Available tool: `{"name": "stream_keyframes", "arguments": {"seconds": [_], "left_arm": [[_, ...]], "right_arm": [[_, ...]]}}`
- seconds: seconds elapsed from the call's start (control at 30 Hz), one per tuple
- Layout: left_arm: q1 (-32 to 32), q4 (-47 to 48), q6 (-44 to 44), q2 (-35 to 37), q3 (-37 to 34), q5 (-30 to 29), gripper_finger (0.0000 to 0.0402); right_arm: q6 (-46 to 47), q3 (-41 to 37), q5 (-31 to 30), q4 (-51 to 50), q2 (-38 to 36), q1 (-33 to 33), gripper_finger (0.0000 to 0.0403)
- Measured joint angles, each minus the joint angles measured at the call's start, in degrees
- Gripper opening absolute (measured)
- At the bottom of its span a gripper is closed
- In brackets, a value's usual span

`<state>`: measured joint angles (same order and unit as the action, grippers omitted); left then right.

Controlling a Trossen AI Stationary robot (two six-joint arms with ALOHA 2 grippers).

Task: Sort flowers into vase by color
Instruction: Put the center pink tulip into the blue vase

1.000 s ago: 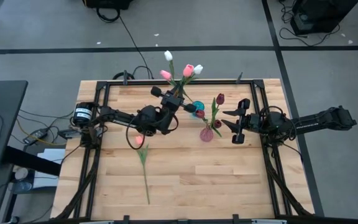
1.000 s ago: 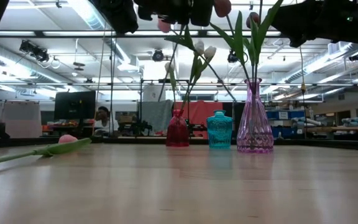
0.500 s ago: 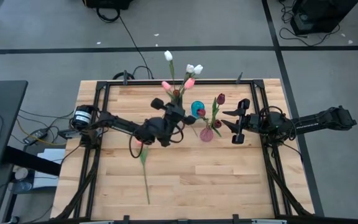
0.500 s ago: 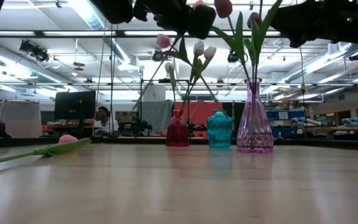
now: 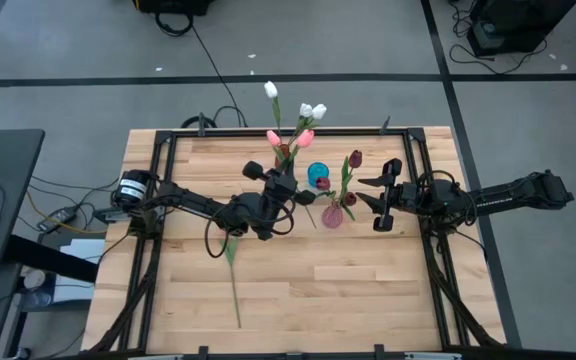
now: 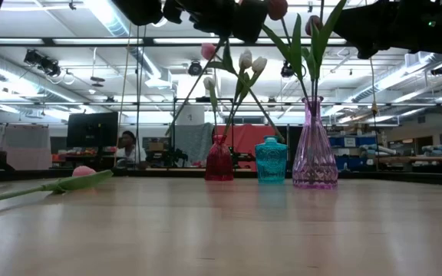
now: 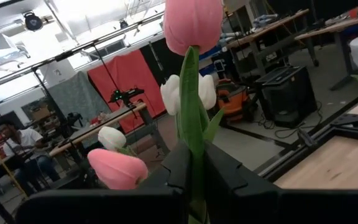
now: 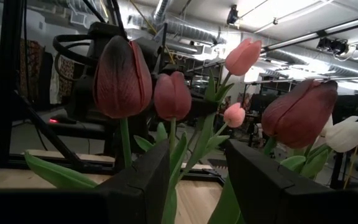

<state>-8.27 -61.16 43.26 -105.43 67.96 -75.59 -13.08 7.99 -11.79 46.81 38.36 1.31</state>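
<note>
Pink tulip stem clamped in left gripper jaws; right gripper jaws apart; no readable writing.

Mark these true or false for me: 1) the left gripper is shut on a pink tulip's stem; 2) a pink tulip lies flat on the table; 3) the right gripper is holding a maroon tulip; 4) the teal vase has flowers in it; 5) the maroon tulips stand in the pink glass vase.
1) True: the left gripper is clamped on the pink tulip stem.
2) True: a loose pink tulip lies on the table.
3) False: the right gripper is open and empty, beside the vases.
4) False: the teal vase looks empty.
5) True: the maroon tulips stand in the pink glass vase.
</note>
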Motion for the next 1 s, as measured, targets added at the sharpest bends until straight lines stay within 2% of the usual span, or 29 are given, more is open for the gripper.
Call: {"name": "stream_keyframes", "arguments": {"seconds": [0.6, 0.77, 1.0], "left_arm": [[0.00, 9.14, -9.29, 0.00, 0.00, 5.11, 0.0034], [-0.12, 14.56, -14.67, 0.00, 0.00, 9.85, 0.0034], [-0.37, 31.69, -30.66, -0.02, -0.02, 20.36, 0.0034]], "right_arm": [[-0.13, 0.00, -0.02, -0.13, 0.00, 0.00, 0.0169], [-0.15, 0.00, -0.02, -0.13, 0.00, -0.01, 0.0169], [-0.15, 0.00, -0.02, -0.44, 0.00, -0.01, 0.0169]]}}
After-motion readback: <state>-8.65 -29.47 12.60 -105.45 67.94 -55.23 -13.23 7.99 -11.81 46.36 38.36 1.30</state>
